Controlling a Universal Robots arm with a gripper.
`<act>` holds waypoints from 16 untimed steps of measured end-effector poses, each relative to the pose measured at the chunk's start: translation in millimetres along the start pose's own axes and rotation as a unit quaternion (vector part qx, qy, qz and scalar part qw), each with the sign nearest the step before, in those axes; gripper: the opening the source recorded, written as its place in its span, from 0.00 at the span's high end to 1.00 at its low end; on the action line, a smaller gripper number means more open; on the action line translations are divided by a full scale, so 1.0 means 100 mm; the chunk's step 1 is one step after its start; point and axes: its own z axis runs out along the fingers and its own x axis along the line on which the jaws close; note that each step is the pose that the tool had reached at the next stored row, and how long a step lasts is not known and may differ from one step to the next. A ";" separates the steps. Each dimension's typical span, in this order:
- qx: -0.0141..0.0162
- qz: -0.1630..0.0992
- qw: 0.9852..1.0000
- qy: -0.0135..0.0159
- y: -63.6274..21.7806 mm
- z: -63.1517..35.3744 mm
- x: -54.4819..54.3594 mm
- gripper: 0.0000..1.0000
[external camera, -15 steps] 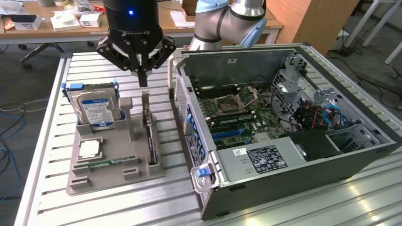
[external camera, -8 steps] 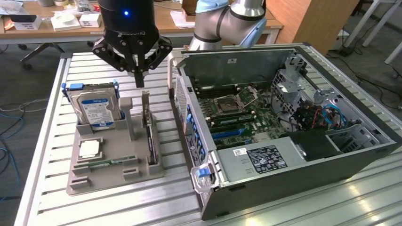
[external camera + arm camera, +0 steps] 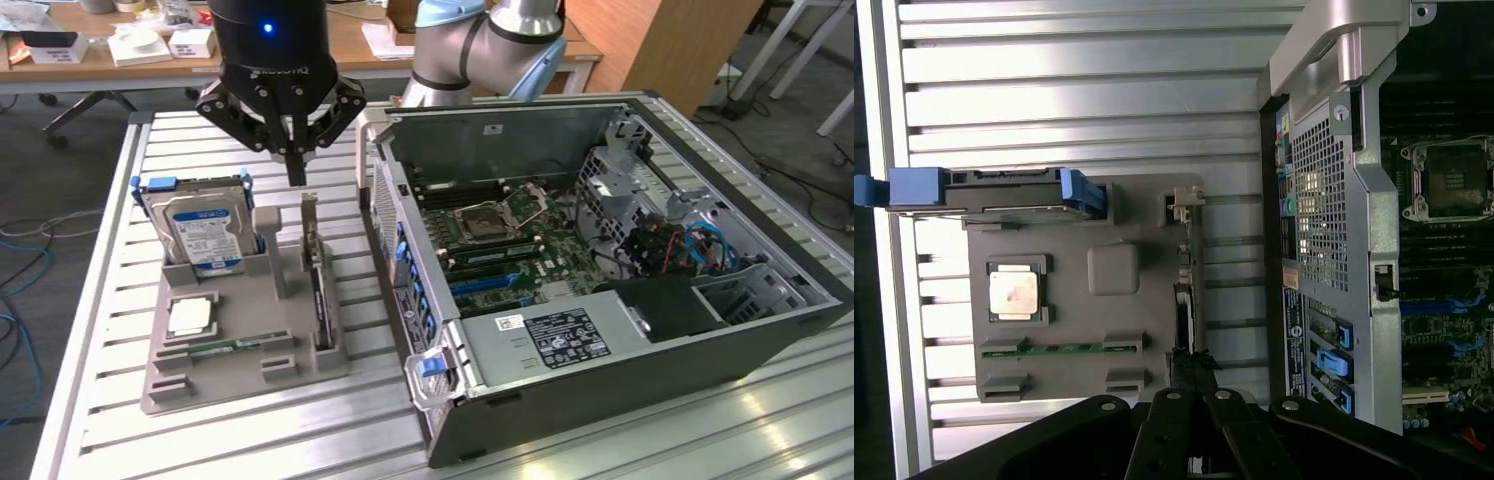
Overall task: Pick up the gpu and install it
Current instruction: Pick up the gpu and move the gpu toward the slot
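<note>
The gpu point(image 3: 319, 285) is a thin dark card standing on edge in a slot along the side of the grey holder point(image 3: 240, 375) nearest the case. In the wrist view the gpu point(image 3: 1184, 290) appears edge-on as a narrow dark strip. My gripper point(image 3: 295, 172) hangs a short way above the card's far end, pointing straight down, its fingers shut together with nothing between them. In the wrist view my gripper point(image 3: 1192, 375) sits in line with the card's edge. The open computer case point(image 3: 627, 330) lies on its side at the exterior view's right, its motherboard point(image 3: 514, 240) exposed.
The holder also carries an upright silver hard drive point(image 3: 203, 228) with blue rails, a square processor point(image 3: 191, 315) and a green memory stick point(image 3: 220, 347). The case wall point(image 3: 1324, 200) stands close beside the gpu's slot. All of it rests on a slatted metal table point(image 3: 267, 440).
</note>
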 end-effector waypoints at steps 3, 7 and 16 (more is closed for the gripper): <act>0.000 0.000 1.000 0.000 0.000 0.000 0.00 0.90; 0.000 0.000 1.000 0.000 0.000 0.000 0.00 0.83; 0.000 0.000 1.000 0.000 0.000 0.000 0.00 0.59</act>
